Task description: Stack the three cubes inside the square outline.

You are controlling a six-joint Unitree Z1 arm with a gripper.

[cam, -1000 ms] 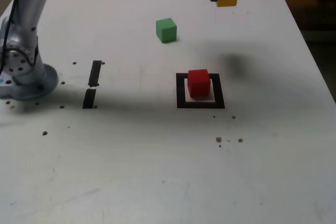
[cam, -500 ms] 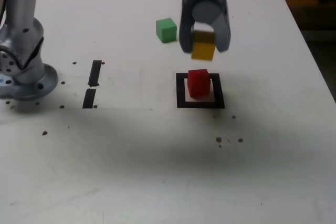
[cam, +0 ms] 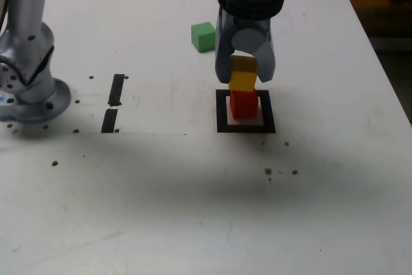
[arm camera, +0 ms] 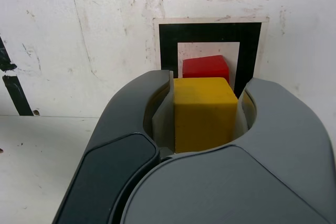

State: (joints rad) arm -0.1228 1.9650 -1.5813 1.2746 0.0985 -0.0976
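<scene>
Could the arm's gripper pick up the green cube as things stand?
Probably not yet: the gripper is shut on the yellow cube, so its jaws are taken. Nothing appears to cover the green cube from above, though.

Arm point(cam: 31, 37) showing silvery grey, dark bands circling it, black cable running along it; round grey base; gripper point(cam: 244, 69) showing black collar, grey curved fingers, dark grey panel.

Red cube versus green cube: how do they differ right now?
The red cube sits inside the black outline; the green cube lies outside it. The yellow cube hides part of the red cube in the exterior view, none of the green cube. Both are solid-coloured.
</scene>
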